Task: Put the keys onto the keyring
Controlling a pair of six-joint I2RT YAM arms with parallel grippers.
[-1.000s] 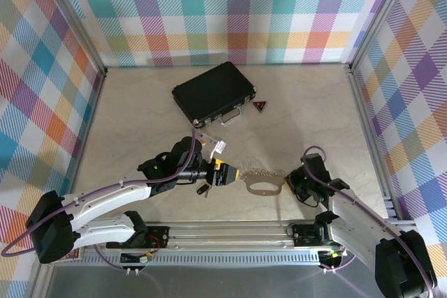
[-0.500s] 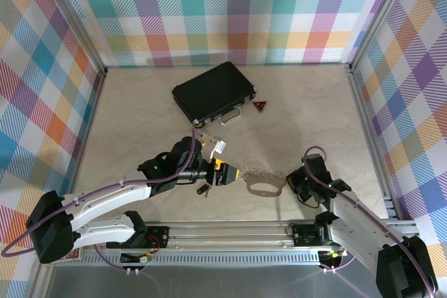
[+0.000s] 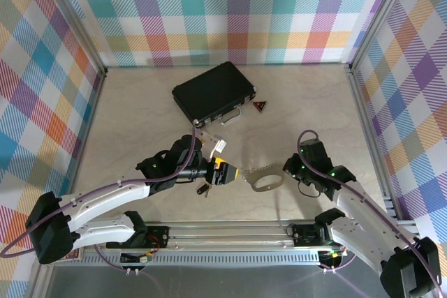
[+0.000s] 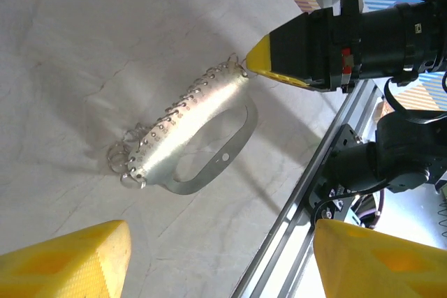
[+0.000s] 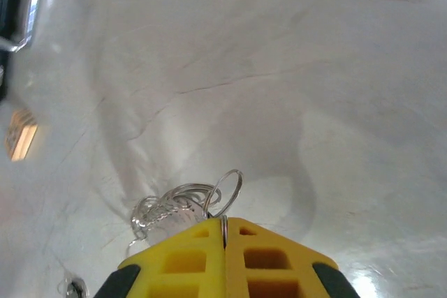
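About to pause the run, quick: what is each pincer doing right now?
Left pincer: open, holding nothing.
Right pincer: closed on a thin ring at one end of the keyring.

Left arm (image 3: 112, 197) raised, reaching rightward, left fingers (image 4: 73, 259) spread wide; right fingers (image 5: 185, 259) pinched shut on keyring (image 4: 195, 113) end.
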